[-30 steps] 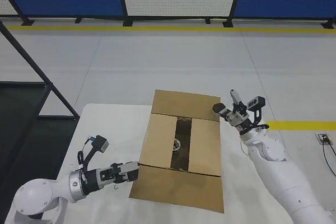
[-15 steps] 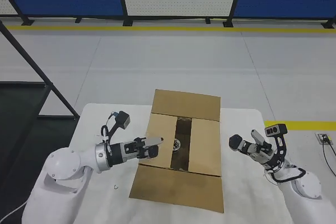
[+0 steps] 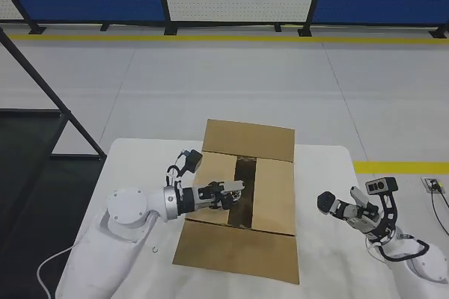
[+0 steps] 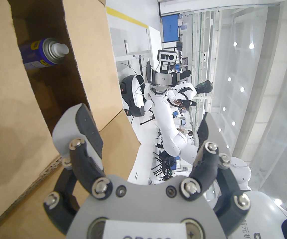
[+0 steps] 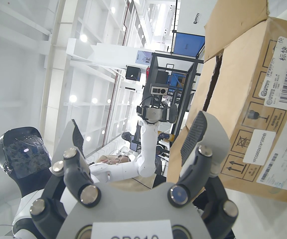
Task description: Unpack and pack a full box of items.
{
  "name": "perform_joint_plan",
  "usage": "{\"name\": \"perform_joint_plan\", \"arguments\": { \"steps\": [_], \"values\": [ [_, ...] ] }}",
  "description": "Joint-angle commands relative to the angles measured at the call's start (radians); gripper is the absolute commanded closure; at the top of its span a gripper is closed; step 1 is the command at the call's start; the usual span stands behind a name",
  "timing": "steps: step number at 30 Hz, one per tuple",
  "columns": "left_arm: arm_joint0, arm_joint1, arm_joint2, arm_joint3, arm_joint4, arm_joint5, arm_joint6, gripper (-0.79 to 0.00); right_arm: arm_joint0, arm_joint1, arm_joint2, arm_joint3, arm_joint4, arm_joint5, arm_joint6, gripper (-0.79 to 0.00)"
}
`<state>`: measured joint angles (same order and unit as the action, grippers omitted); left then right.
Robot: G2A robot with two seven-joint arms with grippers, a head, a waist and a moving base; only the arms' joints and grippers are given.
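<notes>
The box (image 3: 273,196) sits in the middle of the bench (image 3: 135,164), its two top flaps lying almost flat with a dark gap between them, and a spray can (image 4: 42,53) shows inside below that gap. Over the last second the left gripper (image 3: 230,191) has swung from the box's near corner across one flap to the edge of the gap, released and empty. The right gripper (image 3: 328,202), also released and empty, has pulled back from the far corner to above the bench beside the box. Unpacking looks barely begun; reaching for the can or a flap seems likely next.
</notes>
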<state>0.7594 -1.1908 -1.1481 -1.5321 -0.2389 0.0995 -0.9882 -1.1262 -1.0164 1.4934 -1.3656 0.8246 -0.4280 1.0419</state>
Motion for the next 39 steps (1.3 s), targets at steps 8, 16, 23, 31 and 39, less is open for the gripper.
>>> {"name": "perform_joint_plan", "arguments": {
  "steps": [8,16,23,31,39],
  "values": [
    [0.005,-0.011,0.064,0.016,0.047,-0.044,0.072,-0.785,0.005,-0.004,-0.013,-0.006,-0.021,0.036,-0.039,-0.785],
    [-0.096,-0.053,0.216,0.153,0.103,-0.048,0.140,-0.785,-0.031,0.000,0.015,0.006,-0.016,0.010,0.043,-0.785],
    [-0.162,-0.092,0.296,0.260,0.080,-0.090,0.175,-0.785,-0.087,0.003,0.054,-0.006,0.001,-0.015,0.063,-0.785],
    [-0.177,-0.111,0.312,0.264,0.070,-0.160,0.209,-0.785,-0.113,0.003,0.073,-0.023,-0.001,-0.024,0.068,-0.785],
    [-0.129,-0.105,0.277,0.127,0.080,-0.180,0.229,-0.785,-0.109,0.001,0.073,-0.022,0.001,-0.031,0.091,-0.785]
  ]
}}
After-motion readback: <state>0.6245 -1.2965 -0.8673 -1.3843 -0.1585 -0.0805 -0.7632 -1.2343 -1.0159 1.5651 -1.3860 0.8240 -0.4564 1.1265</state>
